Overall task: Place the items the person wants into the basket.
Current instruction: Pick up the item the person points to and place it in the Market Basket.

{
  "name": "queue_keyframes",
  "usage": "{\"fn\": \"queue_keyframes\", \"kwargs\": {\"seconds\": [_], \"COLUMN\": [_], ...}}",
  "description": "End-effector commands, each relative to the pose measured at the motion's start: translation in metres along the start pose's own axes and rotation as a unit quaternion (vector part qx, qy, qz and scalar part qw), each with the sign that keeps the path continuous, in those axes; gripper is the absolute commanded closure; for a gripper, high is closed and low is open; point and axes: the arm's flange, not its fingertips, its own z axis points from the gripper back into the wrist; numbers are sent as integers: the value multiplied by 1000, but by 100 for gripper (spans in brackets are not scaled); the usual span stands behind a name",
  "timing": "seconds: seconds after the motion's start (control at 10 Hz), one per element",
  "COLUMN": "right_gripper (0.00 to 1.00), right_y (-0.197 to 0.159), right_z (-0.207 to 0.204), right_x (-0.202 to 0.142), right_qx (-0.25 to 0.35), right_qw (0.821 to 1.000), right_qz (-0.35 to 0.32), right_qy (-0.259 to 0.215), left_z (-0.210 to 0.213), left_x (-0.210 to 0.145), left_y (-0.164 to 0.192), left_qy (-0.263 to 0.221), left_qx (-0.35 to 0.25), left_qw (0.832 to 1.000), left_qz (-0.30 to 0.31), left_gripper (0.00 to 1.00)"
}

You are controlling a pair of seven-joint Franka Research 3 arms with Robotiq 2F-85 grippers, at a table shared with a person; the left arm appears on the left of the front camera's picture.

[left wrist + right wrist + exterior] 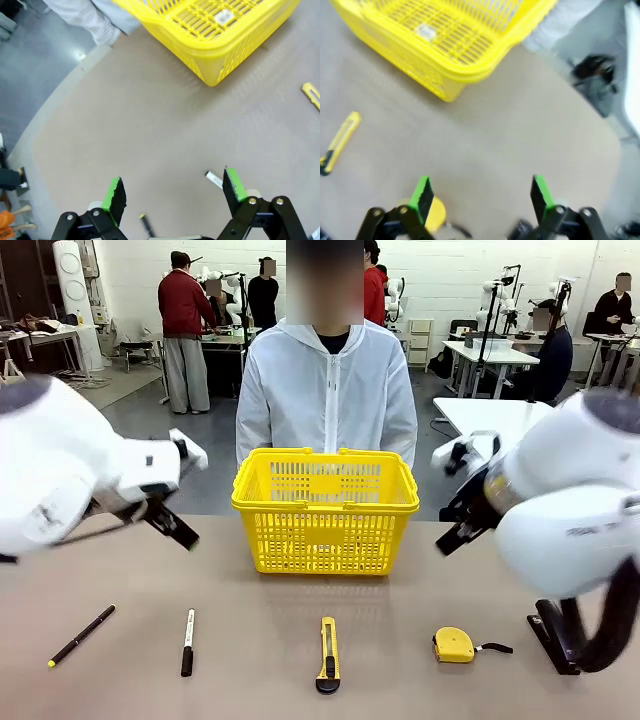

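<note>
**Yellow-tipped pen and tape measure not yet lifted; both grippers empty**

Green pads on the left gripper (173, 189) stood wide apart, with nothing between them but bare table (150, 125). Low in that gap, close to the wrist, the yellow tip of the pen (142, 216) poked into sight, nearer one finger. The white end of the marker (214, 178) lay just inside the other finger. The right gripper (481, 194) was likewise spread and empty. The tape measure (437, 212) sat just beside one of its fingers, partly hidden behind it and partly inside the gap.

Farther out from both pairs of jaws lay the utility knife (328, 654). Beyond it stood the basket (325, 502), upright and, as far as its lattice showed, holding nothing. Behind the basket stood the person (326, 400).

By that layout the task appeared to be at its start, with each arm hovering over its item and neither item grasped. The left arm's next move would call for care: it had to come down centred on the slim pen and not on the marker close by, with the jaws set across the barrel. The right arm would first need to shift sideways until the tape measure lay fully between its fingers. It could then lower and close on the rounded body rather than on the strap.
</note>
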Motion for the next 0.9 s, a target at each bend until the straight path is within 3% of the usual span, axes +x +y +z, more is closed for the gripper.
{"fn": "queue_keyframes", "kwargs": {"seconds": [0.0, 0.2, 0.4, 0.5, 0.7, 0.8], "right_gripper": [0, 0, 0, 0, 0, 0], "right_y": [1, -6, -3, -6, -6, -5], "right_z": [90, 155, 167, 183, 183, 191], "right_x": [30, 67, 73, 56, 56, 67], "right_qx": [-45, -71, -78, -68, -68, -66], "right_qw": [998, 997, 996, 997, 997, 998], "right_qz": [-3, -9, -11, -5, -5, -6], "right_qy": [41, 34, 35, 20, 20, 22], "left_z": [89, 142, 154, 166, 166, 171], "left_x": [23, 64, 73, 58, 58, 68], "left_y": [15, 20, 26, 22, 22, 25], "left_qy": [-5, -11, -12, -27, -27, -25], "left_qx": [28, 60, 76, 50, 50, 54], "left_qw": [1000, 998, 997, 998, 998, 998], "left_qz": [-7, -10, 1, -9, -9, -9], "left_gripper": [0, 0, 0, 0, 0, 0]}}
